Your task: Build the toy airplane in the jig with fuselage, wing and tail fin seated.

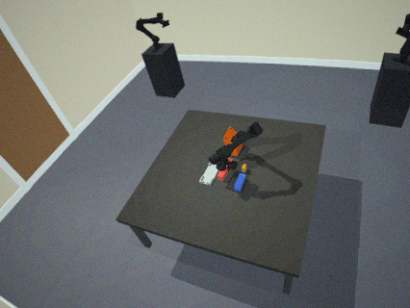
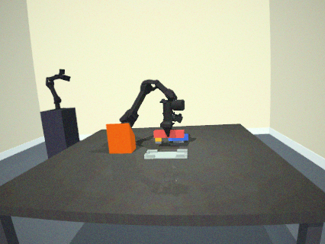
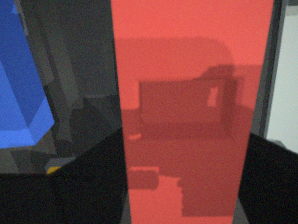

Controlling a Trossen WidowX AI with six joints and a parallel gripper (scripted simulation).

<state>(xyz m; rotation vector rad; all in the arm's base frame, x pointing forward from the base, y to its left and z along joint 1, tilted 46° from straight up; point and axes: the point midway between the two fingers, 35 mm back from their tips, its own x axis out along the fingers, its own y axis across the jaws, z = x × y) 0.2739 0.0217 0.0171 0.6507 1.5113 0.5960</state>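
Note:
My gripper (image 1: 226,166) (image 2: 168,134) (image 3: 176,130) is shut on the red fuselage (image 1: 221,175) (image 2: 177,133) (image 3: 195,20), with one finger on each long side. The fuselage is held a little above the table, roughly level, its rectangular socket facing up in the wrist view. The white cradle (image 1: 209,174) (image 2: 166,155) (image 3: 286,75) lies beside it, nothing in it. The blue wing (image 1: 240,182) (image 2: 186,137) (image 3: 17,95) lies on the table on the fuselage's other side. The yellow tail fin (image 1: 243,167) (image 2: 158,140) (image 3: 53,169) is near the wing's end, mostly hidden in the wrist view.
An orange block (image 1: 230,136) (image 2: 120,139) stands on the dark table (image 1: 217,217) (image 2: 168,198) near the arm's base, to the left of the cradle in the exterior view. Other arms on black pedestals (image 1: 165,69) (image 2: 59,131) stand away from the table.

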